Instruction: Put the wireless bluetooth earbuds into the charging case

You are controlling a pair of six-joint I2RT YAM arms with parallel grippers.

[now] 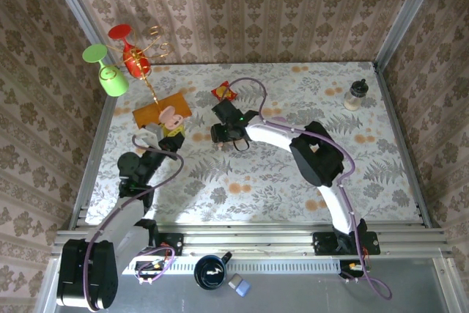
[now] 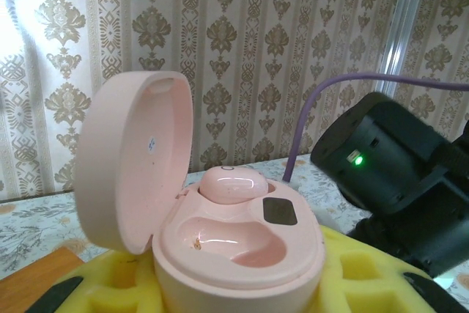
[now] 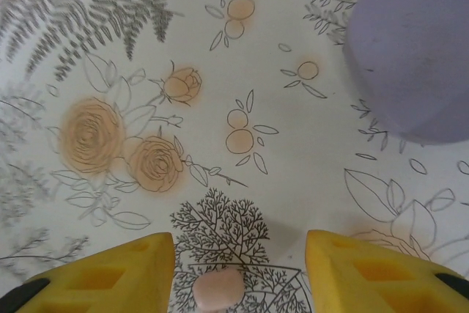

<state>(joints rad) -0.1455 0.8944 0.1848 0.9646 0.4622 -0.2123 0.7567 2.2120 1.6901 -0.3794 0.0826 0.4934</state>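
Observation:
A pink charging case [image 2: 242, 254] sits with its lid [image 2: 132, 159] swung up to the left, and my left gripper [image 2: 234, 287] is shut on its base between yellow foam pads [image 2: 366, 276]. One pink earbud [image 2: 233, 183] is seated in the far slot; the near slot [image 2: 234, 243] is empty. In the top view the left gripper [image 1: 173, 128] holds the case by the wooden board. My right gripper [image 3: 240, 269] is open just above the tablecloth, with a second pink earbud [image 3: 218, 289] lying loose between its fingers [image 3: 124, 273], touching neither. The right gripper [image 1: 222, 137] is just right of the left one.
A closed lilac case [image 3: 414, 56] lies on the cloth ahead and right of the right gripper. A wooden board [image 1: 161, 111], green and red glasses [image 1: 110, 71], a red-and-yellow snack packet [image 1: 224, 91] and a small bottle [image 1: 357, 94] stand along the back. The right gripper's black body [image 2: 396, 174] is close to the case.

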